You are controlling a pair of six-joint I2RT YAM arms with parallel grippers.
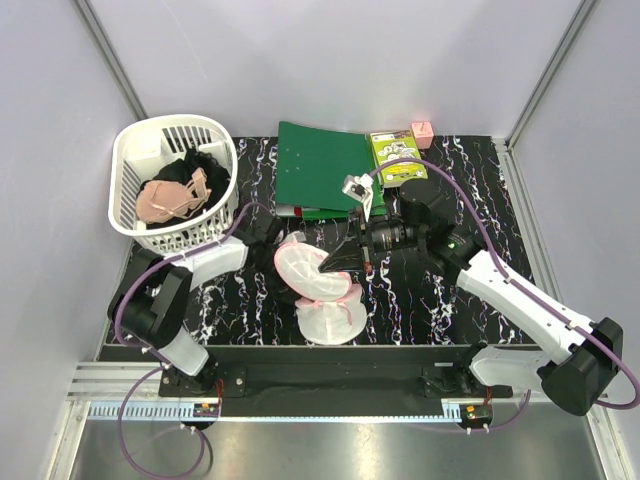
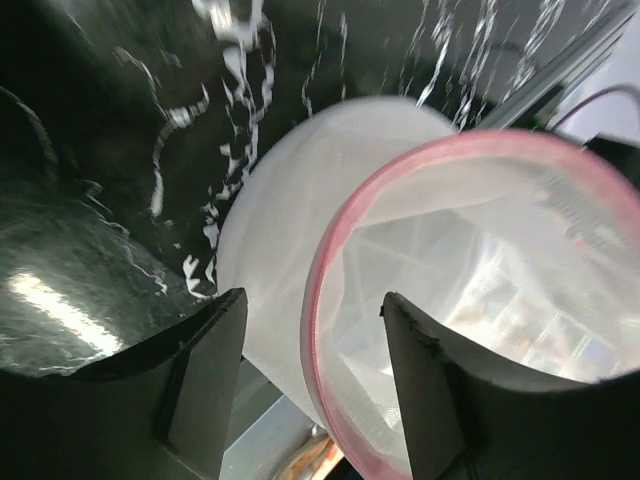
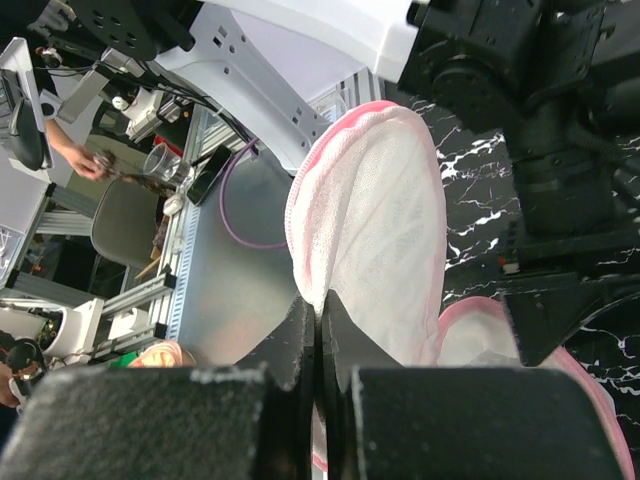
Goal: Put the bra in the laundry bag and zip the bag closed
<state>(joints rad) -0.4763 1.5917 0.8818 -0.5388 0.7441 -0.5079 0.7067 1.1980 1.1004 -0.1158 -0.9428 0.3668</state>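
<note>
One thin pinch on the laundry bag (image 1: 300,262).
Right gripper (image 3: 318,330), clamped on its mesh, may slip; left gripper (image 2: 312,305) about half open.

Pale grey walls (image 1: 330,50) around a black white-veined marble tabletop (image 1: 255,165).

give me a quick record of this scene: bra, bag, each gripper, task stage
bra: in the white basket, beside black clothing
laundry bag: mid-table, unzipped, one half lifted
right gripper: shut on the bag's edge
left gripper: open, with the bag's pink rim between its fingers
task stage: bra not yet in bag, bag not zipped
</note>
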